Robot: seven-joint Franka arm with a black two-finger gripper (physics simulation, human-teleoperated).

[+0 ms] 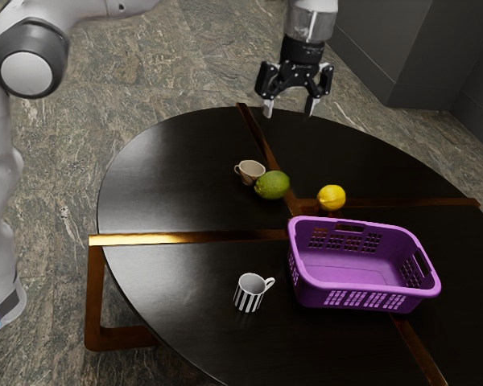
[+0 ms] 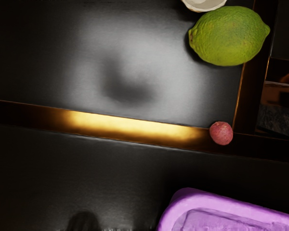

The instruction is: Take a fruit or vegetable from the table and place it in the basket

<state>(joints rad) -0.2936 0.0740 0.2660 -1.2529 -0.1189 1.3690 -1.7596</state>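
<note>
Purple plastic-looking walls with rows of small openings and a handle slot at each end make up the basket (image 1: 362, 288), which stands upright on a round, near-black bench (image 1: 161, 181) crossed by reddish-brown strips (image 1: 185, 238). The hand (image 1: 289, 108) hangs above the bench at its far side, pointing down, its two fingers spread apart with nothing between them, so it is released. It is raised well above the fruit, and the pale arm (image 1: 0, 153) rises at the exterior view's left. The task's fruits lie on the bench, outside the basket: a green lime (image 1: 272, 185) with a dimpled skin, a yellow lemon (image 1: 332, 197) just beyond the basket's far rim, and a small pinkish-red fruit (image 2: 221, 133) on a brown strip, between the lime and the basket. A small beige cup (image 1: 250, 171) sits upright just beside the lime, its handle turned toward the exterior view's left; whether the two touch, I cannot tell. A mug (image 1: 249, 293) in black and white vertical stripes stands upright near the basket, apart from it, its handle on the basket's side. Below the bench spreads a grey-brown stone-patterned floor (image 1: 169, 72).
</note>
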